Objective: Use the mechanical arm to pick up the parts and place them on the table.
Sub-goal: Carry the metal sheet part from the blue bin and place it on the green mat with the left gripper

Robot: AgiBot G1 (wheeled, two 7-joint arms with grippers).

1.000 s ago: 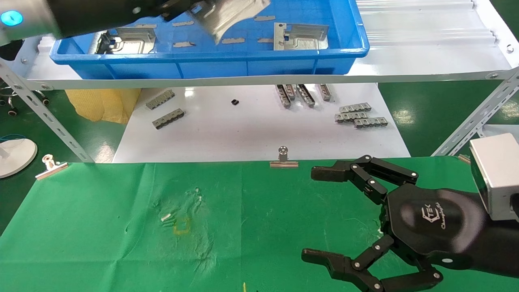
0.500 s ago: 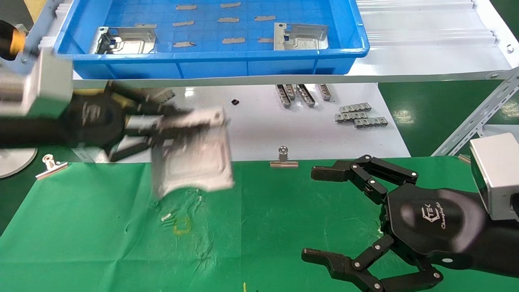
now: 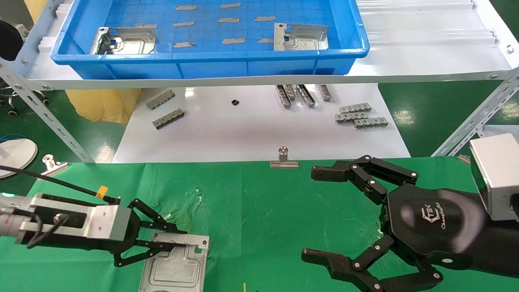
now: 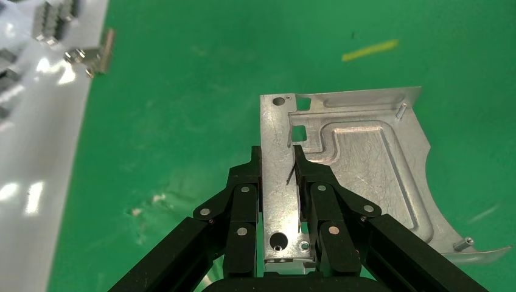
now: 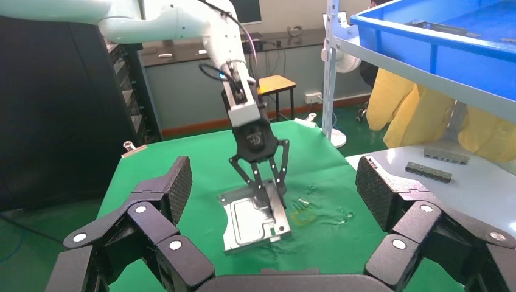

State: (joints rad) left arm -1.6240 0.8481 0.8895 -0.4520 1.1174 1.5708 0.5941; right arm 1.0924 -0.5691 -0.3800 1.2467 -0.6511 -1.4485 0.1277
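Observation:
My left gripper [image 3: 175,239] is shut on the bent edge strip of a flat silver part [image 3: 174,268], which is held low above the green cloth table [image 3: 263,211] at the near left. In the left wrist view the fingers [image 4: 246,201] pinch that strip of the part [image 4: 359,164] from both sides. The right wrist view shows the same part [image 5: 243,222] under the left gripper [image 5: 268,188]. Two more parts [image 3: 123,40] [image 3: 300,36] lie in the blue bin [image 3: 211,56]. My right gripper [image 3: 316,214] is open and empty above the cloth at the right, as its own wrist view [image 5: 275,185] also shows.
The blue bin stands on a white shelf [image 3: 425,61] with slanted metal legs [image 3: 44,113]. Small grey slotted strips [image 3: 359,115] lie on the white tabletop behind. Binder clips [image 3: 284,159] [image 3: 50,164] hold the cloth's far edge. A scuffed patch [image 3: 190,211] marks the cloth.
My left arm carried the part from above the blue bin, past the white tabletop, down to above the near left of the green cloth. The right arm has not moved.

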